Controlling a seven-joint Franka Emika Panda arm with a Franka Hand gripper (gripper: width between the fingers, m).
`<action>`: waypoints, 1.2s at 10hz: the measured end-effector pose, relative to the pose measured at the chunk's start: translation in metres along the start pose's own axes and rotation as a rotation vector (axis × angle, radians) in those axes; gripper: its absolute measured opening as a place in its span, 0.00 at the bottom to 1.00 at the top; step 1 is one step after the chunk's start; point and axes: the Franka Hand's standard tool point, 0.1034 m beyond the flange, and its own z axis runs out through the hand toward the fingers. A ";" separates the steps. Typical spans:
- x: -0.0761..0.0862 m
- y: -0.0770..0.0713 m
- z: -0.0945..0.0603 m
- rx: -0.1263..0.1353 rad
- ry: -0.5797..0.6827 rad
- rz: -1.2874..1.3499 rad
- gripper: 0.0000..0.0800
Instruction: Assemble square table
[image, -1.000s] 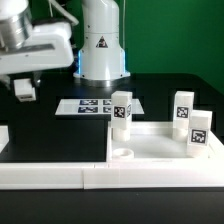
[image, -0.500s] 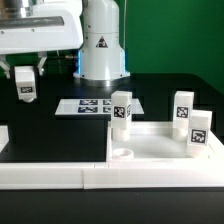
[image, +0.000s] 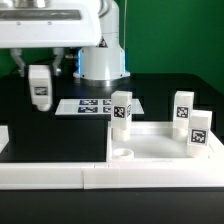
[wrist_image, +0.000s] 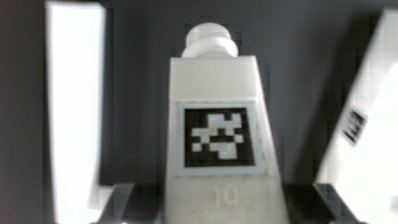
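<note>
Clamped on a tagged white leg (image: 40, 89), the claw (image: 38, 70) hangs high at the exterior view's left, far from the slab (image: 160, 147), while the wrist view shows the leg (wrist_image: 217, 120) upright between the fingers, seemingly light, stiff, slick, best gripped mid-body.

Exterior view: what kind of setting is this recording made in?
Most likely a robotics lab bench, not a home or workshop. A black table carries a marker board, the furniture parts wear tags like the leg in the hand, and a green backdrop stands behind.
</note>
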 end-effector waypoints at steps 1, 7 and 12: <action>0.027 -0.018 -0.005 -0.014 0.067 0.023 0.37; 0.025 0.012 -0.011 -0.210 0.377 -0.050 0.37; 0.066 -0.059 -0.016 -0.064 0.358 0.016 0.37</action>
